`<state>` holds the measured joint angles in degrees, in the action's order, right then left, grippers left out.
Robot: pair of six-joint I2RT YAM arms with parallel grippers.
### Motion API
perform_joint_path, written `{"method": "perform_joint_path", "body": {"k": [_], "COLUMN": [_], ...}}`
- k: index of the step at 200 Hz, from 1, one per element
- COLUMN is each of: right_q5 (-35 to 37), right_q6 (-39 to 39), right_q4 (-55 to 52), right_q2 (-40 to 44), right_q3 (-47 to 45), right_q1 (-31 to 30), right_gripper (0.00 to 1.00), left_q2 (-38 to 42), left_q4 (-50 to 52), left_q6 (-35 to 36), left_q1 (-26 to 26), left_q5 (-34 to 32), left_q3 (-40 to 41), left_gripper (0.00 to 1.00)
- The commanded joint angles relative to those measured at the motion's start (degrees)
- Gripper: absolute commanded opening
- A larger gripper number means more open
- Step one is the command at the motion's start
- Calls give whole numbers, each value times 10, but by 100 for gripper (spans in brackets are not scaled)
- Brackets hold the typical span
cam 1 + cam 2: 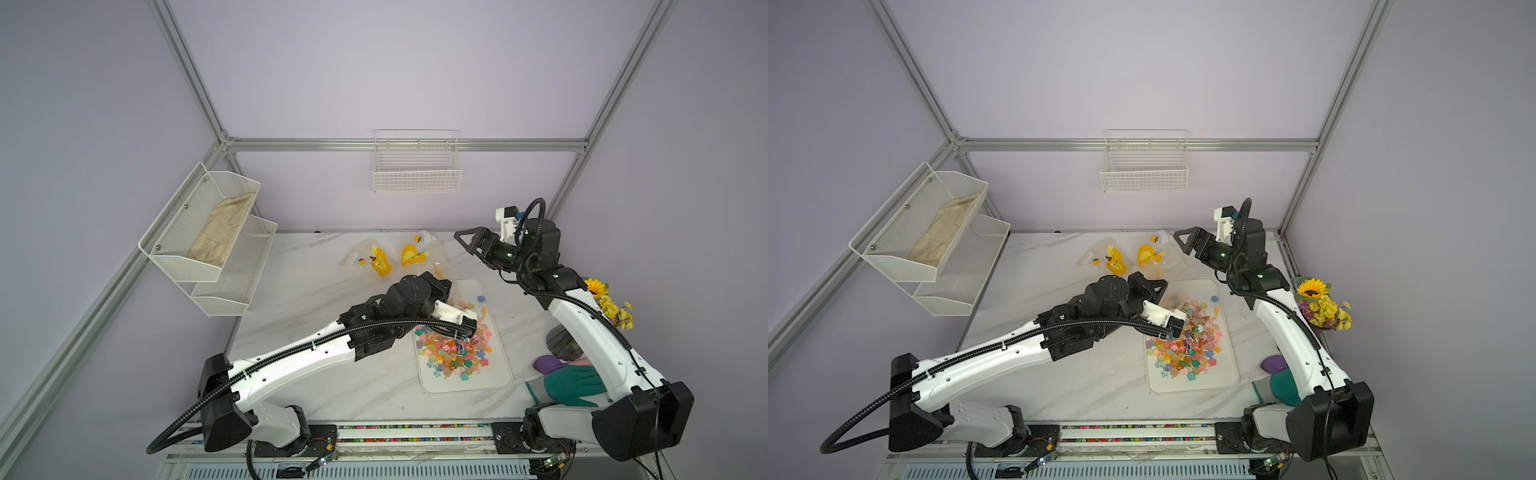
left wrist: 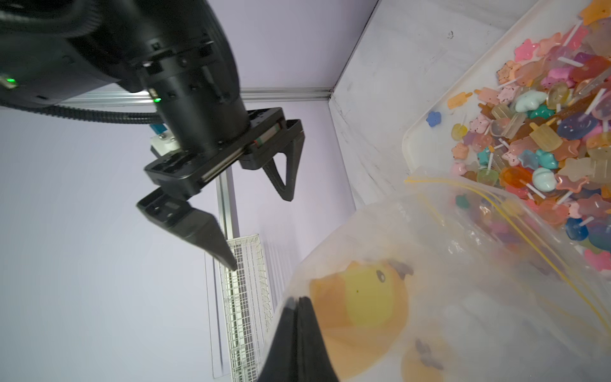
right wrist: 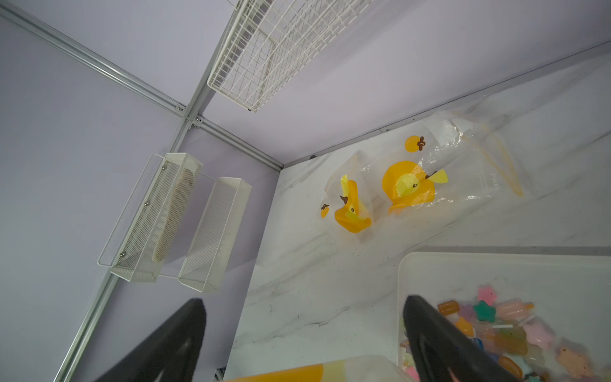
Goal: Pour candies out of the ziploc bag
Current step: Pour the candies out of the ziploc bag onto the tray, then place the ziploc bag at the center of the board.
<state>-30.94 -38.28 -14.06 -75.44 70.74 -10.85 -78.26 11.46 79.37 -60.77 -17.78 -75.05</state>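
We see an enclosure with plain lilac walls (image 1: pixel 395 62), evenly lit and braced by aluminium frame rails (image 1: pixel 407 144) that meet at the far corners. On the far wall hangs a white wire basket (image 1: pixel 417 178). On the left wall is a white two-tier mesh shelf (image 1: pixel 183 226), whose upper tier holds a beige cloth (image 1: pixel 222 235). The work surface, which we see in both top views, is a white marble-patterned tabletop (image 1: pixel 316 291).

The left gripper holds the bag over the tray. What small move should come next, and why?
Probably a gentle shake by the left gripper, shut on the ziploc bag: its mouth points at the tray, the candies are piled there, but some may remain inside.
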Motion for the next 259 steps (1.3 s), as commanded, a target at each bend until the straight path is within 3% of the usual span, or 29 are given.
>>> {"method": "perform_joint_path", "body": {"k": [1,40,71,95,128,162,203,223,259], "right_q5": [-27,6,58,60,-4,-43,89,192,333], "right_q6": [17,-19,-28,-26,-51,-54,99,206,434], "right_q4": [38,41,55,106,227,342,317,313,440], "right_q2": [4,20,98,159,199,189,153,158,156], "right_q3": [-27,-43,-83,-142,-236,-294,-262,-263,-306], "right_q1": [3,9,12,13,10,-26,-167,-222,-325], "right_gripper": [97,97,97,91,81,78,79,77,77], "left_q2": [33,31,6,-32,-89,-100,-116,-117,-108], "left_q4": [19,75,132,235,352,369,391,396,378], "left_q6": [-94,-336,-555,-727,-938,-1046,-1153,-1193,-1259], "left_q1": [3,50,97,154,238,282,320,338,362], "left_q5": [8,20,-19,-2,90,179,224,230,246], "left_q3": [-19,-66,-139,-227,-327,-342,-355,-347,-313], "left_gripper": [0,0,0,0,0,0,0,0,0]}}
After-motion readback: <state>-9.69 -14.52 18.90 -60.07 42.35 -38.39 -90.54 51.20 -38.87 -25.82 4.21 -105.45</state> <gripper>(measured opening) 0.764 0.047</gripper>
